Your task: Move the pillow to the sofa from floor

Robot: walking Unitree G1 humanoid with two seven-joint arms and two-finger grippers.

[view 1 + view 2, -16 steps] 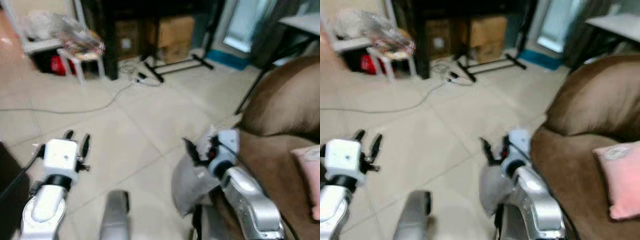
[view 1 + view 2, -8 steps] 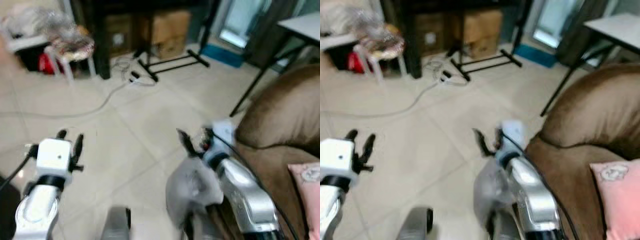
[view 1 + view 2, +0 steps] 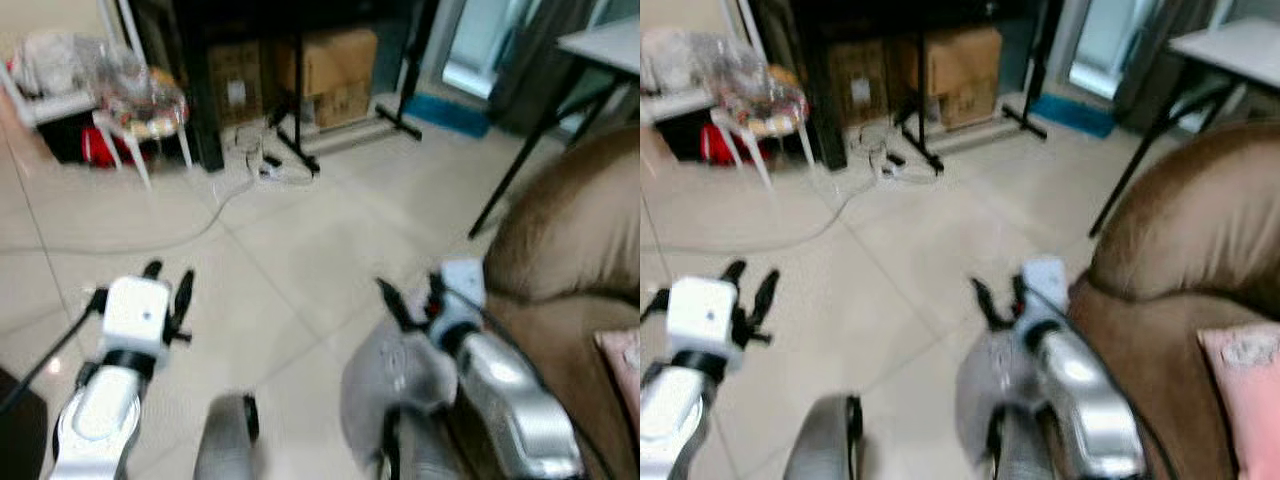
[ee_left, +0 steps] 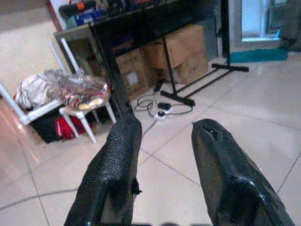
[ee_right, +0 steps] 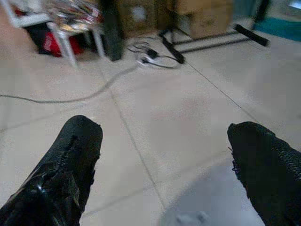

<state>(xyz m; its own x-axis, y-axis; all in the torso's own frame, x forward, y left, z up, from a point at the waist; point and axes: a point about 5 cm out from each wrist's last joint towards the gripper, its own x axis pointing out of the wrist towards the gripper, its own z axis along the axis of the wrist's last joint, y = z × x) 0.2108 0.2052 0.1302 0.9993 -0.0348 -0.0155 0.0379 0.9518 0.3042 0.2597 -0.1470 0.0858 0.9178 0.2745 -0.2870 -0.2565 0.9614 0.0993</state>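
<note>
**A:** What sits closest to the robot?

**B:** The grey pillow (image 3: 395,385), low in the head views, lying below the right arm, just beside the front edge of the brown sofa (image 3: 1185,250). It is on the tiled floor (image 3: 300,250), not on the sofa seat. The picture is blurred, but the pillow is not held.

**A:** And the right pincer?

**B:** The right pincer (image 3: 412,298) juts forward past the pillow, over the floor. In the right wrist view its two black fingers (image 5: 61,165) are spread wide apart with nothing between them; a pale grey patch of the pillow (image 5: 221,197) shows low between them.

**A:** The left one?

**B:** The left pincer (image 3: 168,285) hangs over bare tiles, well apart from the pillow. Its fingers (image 4: 117,165) stand parted too, gripping nothing.

**A:** Anything on the sofa?

**B:** A pink cushion (image 3: 1250,385) lies on the seat at the right edge.

**A:** Further out?

**B:** A grey cable (image 3: 150,240) trails across the tiles to a plug strip (image 4: 162,106). Behind that is a small white stool (image 3: 140,125) piled with crinkled clear plastic, with something red (image 3: 715,145) beneath it. Then cardboard boxes (image 3: 335,65) under a dark counter (image 4: 141,19), and a black stand's legs (image 3: 340,130) in front of them. To the far right, a black-legged counter (image 3: 1220,45) stands behind the sofa.
</note>
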